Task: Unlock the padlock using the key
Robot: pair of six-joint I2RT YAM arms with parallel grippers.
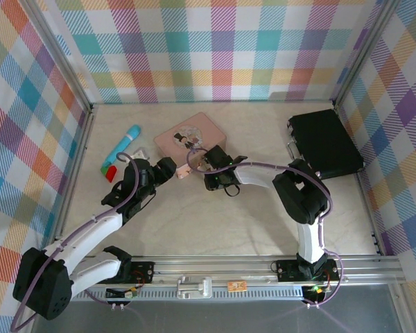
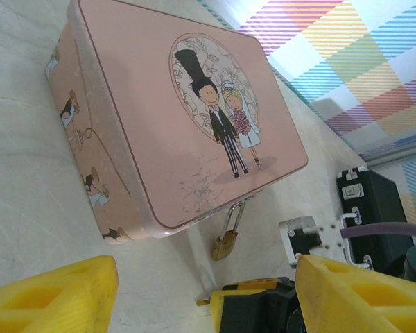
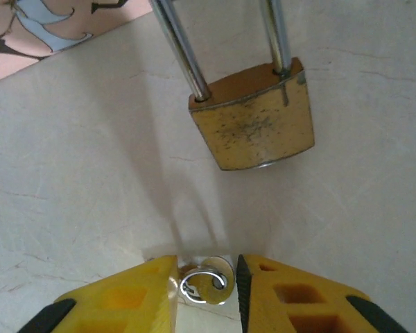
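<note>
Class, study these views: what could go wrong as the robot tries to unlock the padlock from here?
1. The key is pinched only at the fingertips of the right gripper, so it may twist or slip on contact.
2. The padlock hangs loose from the tin, and the open left gripper holds nothing. The padlock may swing away when pushed.

The top edge crops the padlock (image 3: pixel 253 118); the key (image 3: pixel 206 283) is partly hidden.

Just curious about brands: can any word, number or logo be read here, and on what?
No text can be read.
The tin: only a bride-and-groom drawing, no words.
The padlock: scuffed brass, no legible stamp.
The key, case and tube: too small or blurred to tell.
</note>
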